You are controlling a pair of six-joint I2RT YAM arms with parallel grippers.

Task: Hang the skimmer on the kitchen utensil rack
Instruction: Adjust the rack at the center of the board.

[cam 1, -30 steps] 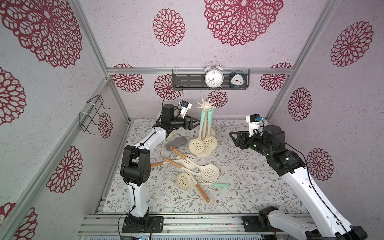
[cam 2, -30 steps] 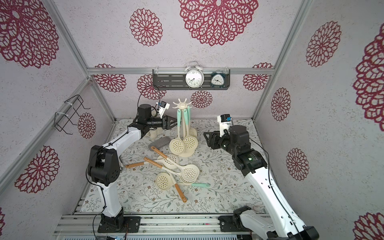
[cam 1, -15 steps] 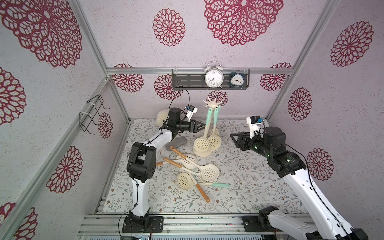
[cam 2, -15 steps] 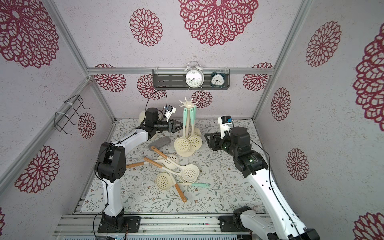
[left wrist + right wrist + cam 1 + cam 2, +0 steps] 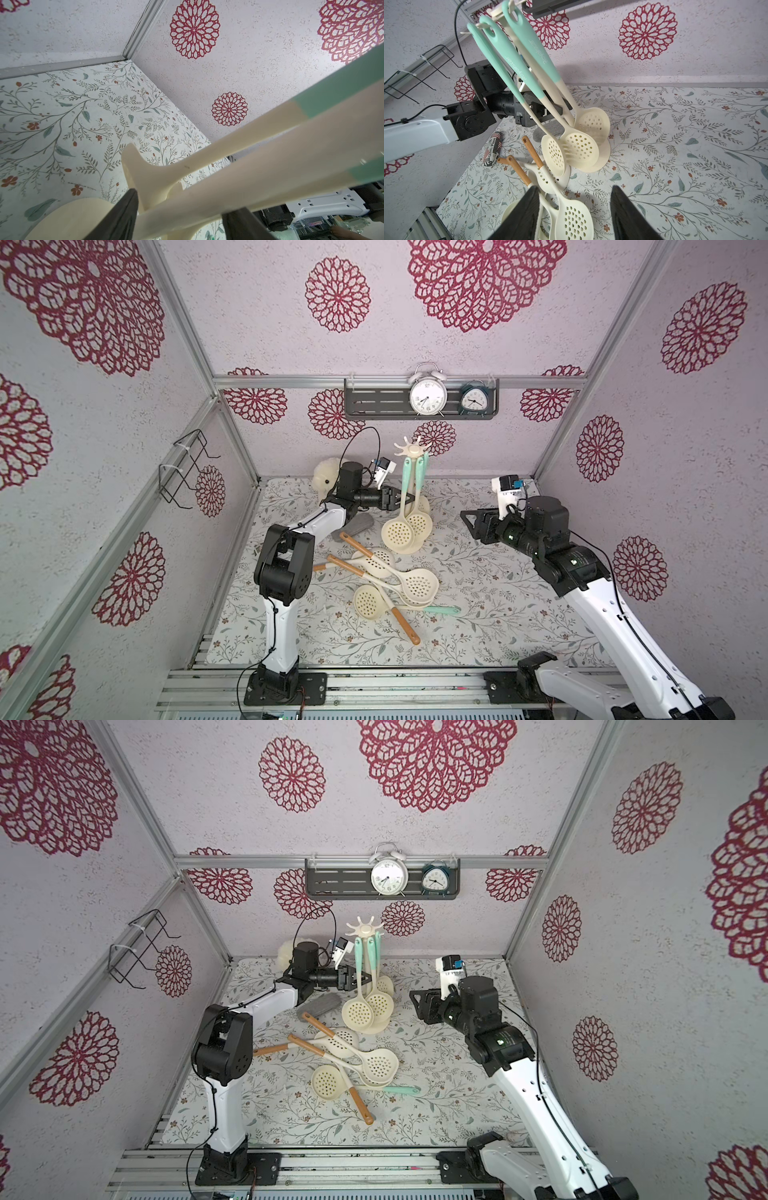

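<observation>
Nearest, well in front of the kitchen utensil rack (image 5: 412, 450), lie the loose skimmers (image 5: 415, 585). They are cream perforated bowls on long handles, most handles wooden and one a mint handle (image 5: 442, 609), all crossed over each other in a heap. The step in hand looks to be steadying the rack with the left gripper; for fetching one of the skimmers, the tangle is the hard part. The uppermost one is best taken at mid-handle, where it is clear of its neighbours, and lifted straight up so the rest are not dragged. The end of the handle should be left free, since that is presumably what goes over a hook.

Nearer the rack, on its right-arm side, the right gripper (image 5: 469, 526) hangs in the air facing the rack, jaws spread with nothing between them.

Three hanging skimmers (image 5: 397, 533) with mint handles already crowd the near hooks of the rack, their bowls low over the round base. Bare prongs show on the crown's far side, so approach from there.

Just behind those handles is the left gripper (image 5: 409, 501), its jaws apart on either side of a cream shaft. Whether it presses that shaft I cannot tell.
</observation>
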